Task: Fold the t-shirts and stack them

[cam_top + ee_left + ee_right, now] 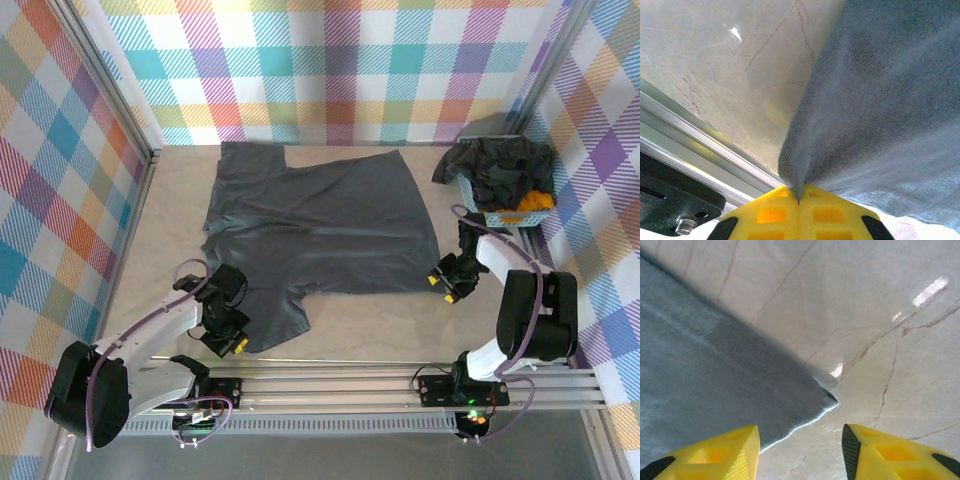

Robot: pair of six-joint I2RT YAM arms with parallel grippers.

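dark grey cotton covers the middle of the table (400, 320): one t-shirt (320, 225) lies spread flat and sideways, with what looks like a sleeve flap hanging toward the near-left and a straight edge to the right.

the left gripper (228, 335) sits at that near-left flap. in its wrist view the yellow fingers (775, 212) are pressed together on a fold of the t-shirt (880, 100), and the cloth rises into a small peak where it is pinched. the hold is right at the fabric's edge, probably so the flap can be lifted and carried over the body without dragging the rest.

the right gripper (447, 283) is at the near-right corner of the shirt. its wrist view shows the jaws spread, one finger over the cloth (700, 380) and the other over bare table, straddling the pointed corner without gripping it. that placement reads as lining up to pinch the corner, so both near points can move together for a fold.

at the far right stands a light blue basket (538, 214), well apart from the spread shirt. it holds a rumpled heap of dark shirts (500, 165) spilling over its rim, with an orange-yellow one (528, 198) showing beneath them. no folded stack is visible on the table, so the task seems to be at an early stage.
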